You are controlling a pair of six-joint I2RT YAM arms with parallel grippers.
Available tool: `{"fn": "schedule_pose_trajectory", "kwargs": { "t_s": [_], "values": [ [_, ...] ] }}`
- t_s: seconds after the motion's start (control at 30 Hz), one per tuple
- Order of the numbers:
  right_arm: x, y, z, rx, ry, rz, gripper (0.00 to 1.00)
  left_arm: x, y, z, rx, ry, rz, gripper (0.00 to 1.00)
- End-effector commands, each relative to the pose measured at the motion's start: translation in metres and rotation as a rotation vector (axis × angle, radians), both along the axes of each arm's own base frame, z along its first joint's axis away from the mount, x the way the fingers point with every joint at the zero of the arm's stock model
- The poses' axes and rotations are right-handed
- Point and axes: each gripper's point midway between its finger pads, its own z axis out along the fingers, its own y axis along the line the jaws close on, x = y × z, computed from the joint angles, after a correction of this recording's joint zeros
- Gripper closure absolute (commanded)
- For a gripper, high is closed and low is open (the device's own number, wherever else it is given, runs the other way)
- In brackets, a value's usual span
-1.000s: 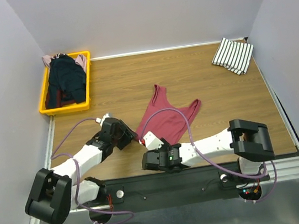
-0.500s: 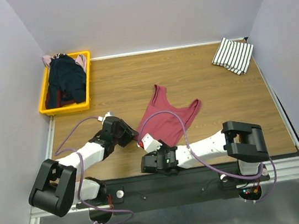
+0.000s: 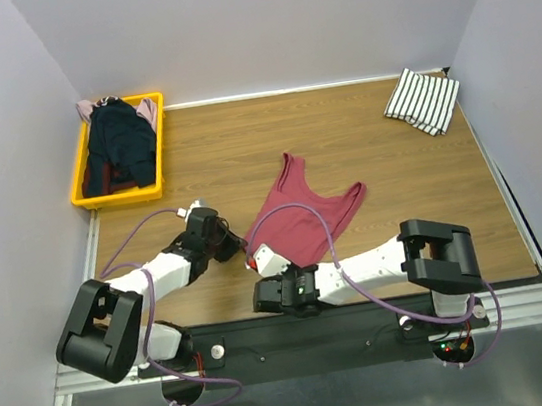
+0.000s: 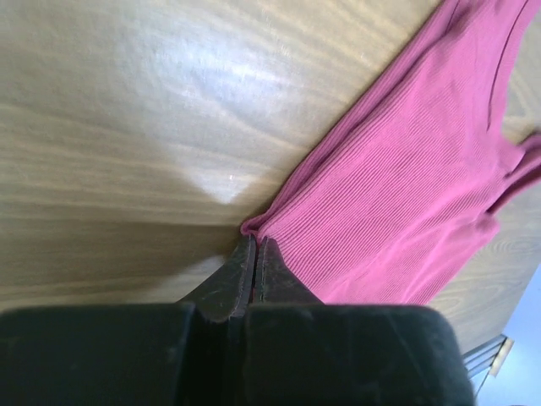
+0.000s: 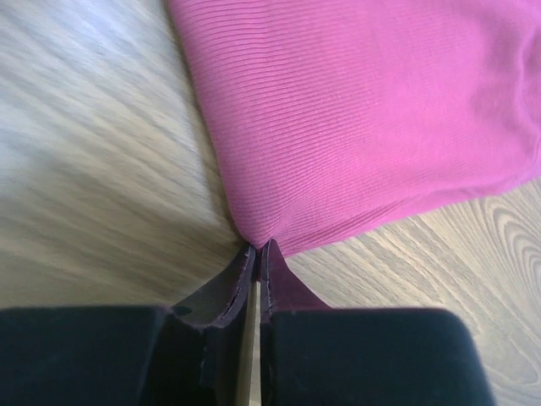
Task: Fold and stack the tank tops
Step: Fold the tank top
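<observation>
At six o'clock on the red top, left gripper and right gripper pinch hem corners; lift both evenly, taut.

Open wood table between yellow bin, far-left, and striped tank top, far-right corner.

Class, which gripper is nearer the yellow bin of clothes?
Left. The left gripper, shut on a hem corner of the dark red tank top, lies right of the yellow bin, toward the bases. The right gripper, pinching the same hem, sits further away.
</observation>
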Motion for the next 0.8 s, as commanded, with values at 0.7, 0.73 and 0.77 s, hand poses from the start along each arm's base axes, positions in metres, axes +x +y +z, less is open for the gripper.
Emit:
{"fn": "schedule_pose_trajectory", "kwargs": {
  "t_s": [0.7,0.73,0.77],
  "values": [
    [-0.059,0.237,0.139,0.624,0.395,0.347,0.99,0.08,0.118,0.147,0.104,-0.305,0.263,1.0],
    [-0.055,0.237,0.144,0.644,0.403,0.335,0.99,0.083,0.115,0.152,0.094,-0.314,0.256,1.0],
    [-0.053,0.237,0.148,0.657,0.408,0.328,0.99,0.087,0.111,0.165,0.071,-0.339,0.238,1.0]
  ]
}}
